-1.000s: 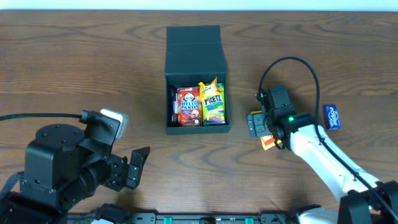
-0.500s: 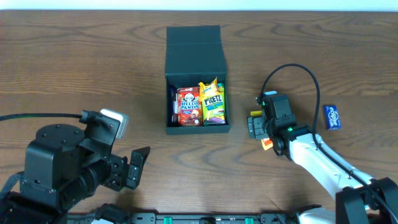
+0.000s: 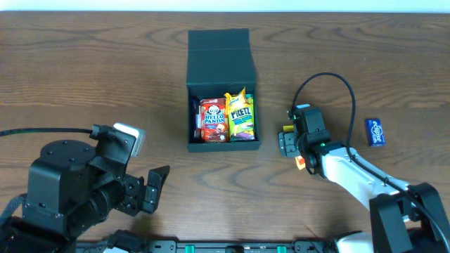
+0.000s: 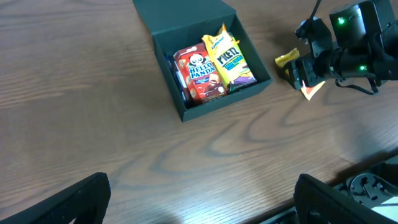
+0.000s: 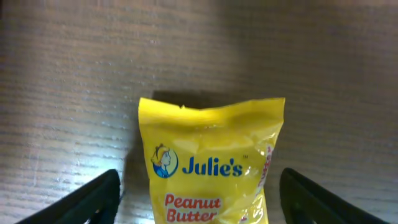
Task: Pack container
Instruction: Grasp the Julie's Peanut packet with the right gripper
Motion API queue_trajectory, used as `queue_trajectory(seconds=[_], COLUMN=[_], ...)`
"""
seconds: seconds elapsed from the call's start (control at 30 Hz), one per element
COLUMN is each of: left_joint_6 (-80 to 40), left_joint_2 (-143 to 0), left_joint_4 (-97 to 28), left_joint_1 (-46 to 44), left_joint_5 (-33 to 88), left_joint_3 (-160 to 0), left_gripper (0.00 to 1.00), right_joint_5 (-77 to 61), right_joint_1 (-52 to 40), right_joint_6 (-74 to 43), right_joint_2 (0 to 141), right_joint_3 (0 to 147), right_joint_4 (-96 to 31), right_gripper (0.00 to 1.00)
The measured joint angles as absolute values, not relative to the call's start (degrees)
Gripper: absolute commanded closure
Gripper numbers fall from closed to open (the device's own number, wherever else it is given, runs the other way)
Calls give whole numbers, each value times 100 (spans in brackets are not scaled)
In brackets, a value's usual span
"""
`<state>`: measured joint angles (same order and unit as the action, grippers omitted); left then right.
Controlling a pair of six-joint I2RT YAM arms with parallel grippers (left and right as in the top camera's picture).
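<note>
1. A dark brown wood-grain desk [image 3: 84,70] carries everything here.
2. The bulky black left arm [image 3: 70,190] sits at the near left corner of the desk, well apart from all the goods. Its end effector [image 4: 202,186] is spread wide and holds nothing; only bare desk lies between its two fingers.
3. The white-and-black right arm [image 3: 351,176] reaches in from the near right corner. Its end effector [image 5: 199,186] hangs low over the desk, just right of the box. Its fingers are set well apart, one on either side of a snack packet. They have not closed on it.
4. The matte dark teal-black square cardboard container [image 3: 223,146] stands at the middle of the desk, between the two arms. Its hinged flap lid [image 3: 219,56] is laid open toward the far side.
5. A red Hello Panda pack [image 3: 213,119] lies inside the container, on the left.
6. A yellow-green Pretz pack [image 3: 241,116] lies touching it on the right.
7. A glossy yellow Julie's peanut butter packet [image 5: 211,162] lies flat on the desk under the right end effector, outside the container.
8. A small blue packet [image 3: 375,131] lies alone on the desk further right.
</note>
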<state>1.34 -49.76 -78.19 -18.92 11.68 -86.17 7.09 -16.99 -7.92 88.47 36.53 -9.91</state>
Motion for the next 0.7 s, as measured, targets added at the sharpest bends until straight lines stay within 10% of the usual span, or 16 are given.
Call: queue_trajectory(seconds=[0.7], left_joint_6=[134], left_joint_2=[-4976], left_joint_4=[-7822], left_joint_1=[-1890], left_joint_5=[1168], left_joint_3=[-8617], left_gripper=[5], right_joint_5=[701], right_joint_1=[-1699], right_joint_6=[-1028], right_joint_2=[9056], right_joint_3=[3653], right_joint_4=[-637], right_gripper=[66])
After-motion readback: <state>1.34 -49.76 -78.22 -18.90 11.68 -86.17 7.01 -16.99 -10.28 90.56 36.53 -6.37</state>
